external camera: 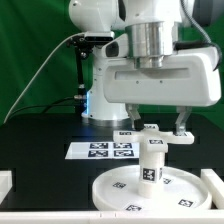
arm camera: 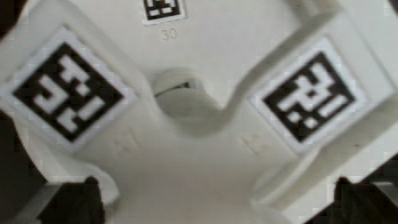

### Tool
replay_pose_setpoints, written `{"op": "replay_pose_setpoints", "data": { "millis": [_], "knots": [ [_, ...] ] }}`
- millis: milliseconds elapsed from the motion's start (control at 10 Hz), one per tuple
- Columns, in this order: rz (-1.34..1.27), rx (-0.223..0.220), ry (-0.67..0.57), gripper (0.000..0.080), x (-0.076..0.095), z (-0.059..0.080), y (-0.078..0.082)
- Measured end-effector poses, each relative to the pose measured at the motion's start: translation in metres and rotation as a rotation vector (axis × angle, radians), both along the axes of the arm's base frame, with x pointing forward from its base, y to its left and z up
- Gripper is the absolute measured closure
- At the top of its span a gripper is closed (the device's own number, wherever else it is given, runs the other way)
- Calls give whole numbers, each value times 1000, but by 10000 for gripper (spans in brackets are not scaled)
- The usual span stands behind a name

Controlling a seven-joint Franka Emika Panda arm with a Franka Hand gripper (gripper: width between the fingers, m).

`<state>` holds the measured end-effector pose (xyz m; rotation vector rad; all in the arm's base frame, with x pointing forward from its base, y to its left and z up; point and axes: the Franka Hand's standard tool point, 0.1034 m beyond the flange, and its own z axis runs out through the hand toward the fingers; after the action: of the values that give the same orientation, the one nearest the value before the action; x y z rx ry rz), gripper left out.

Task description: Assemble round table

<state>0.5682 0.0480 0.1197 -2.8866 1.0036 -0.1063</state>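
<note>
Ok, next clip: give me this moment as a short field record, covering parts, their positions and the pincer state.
disc: round disc lies flat on the black table
leg: cylinder leg stands upright on the disc's middle
foot: cross-shaped foot piece sits at the top of the leg, under the pincer; its tagged arms fill much of the wrist view
pincer: pincer is directly above the leg, fingers either side of the foot piece; contact cannot be told
marker board: marker board lies flat behind the disc

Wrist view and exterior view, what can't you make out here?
- Exterior view: the cross-shaped foot piece on the leg is partly hidden by the hand.
- Exterior view: the round disc is partly hidden by the leg.
- Wrist view: the foot piece fills much of the frame, hiding parts of leg and disc.
</note>
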Motion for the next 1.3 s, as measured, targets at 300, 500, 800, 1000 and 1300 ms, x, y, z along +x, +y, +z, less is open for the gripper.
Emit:
{"op": "replay_pose_setpoints", "data": {
  "millis": [300, 500, 800, 1000, 1300],
  "knots": [
    [390, 1, 55, 150, 0, 2, 4],
    [502, -5, 47, 150, 0, 1, 3],
    [1007, -36, 67, 150, 0, 2, 4],
    [1098, -67, -29, 150, -1, 10, -6],
    [1241, -100, -18, 150, -4, 8, -13]
  ]
}}
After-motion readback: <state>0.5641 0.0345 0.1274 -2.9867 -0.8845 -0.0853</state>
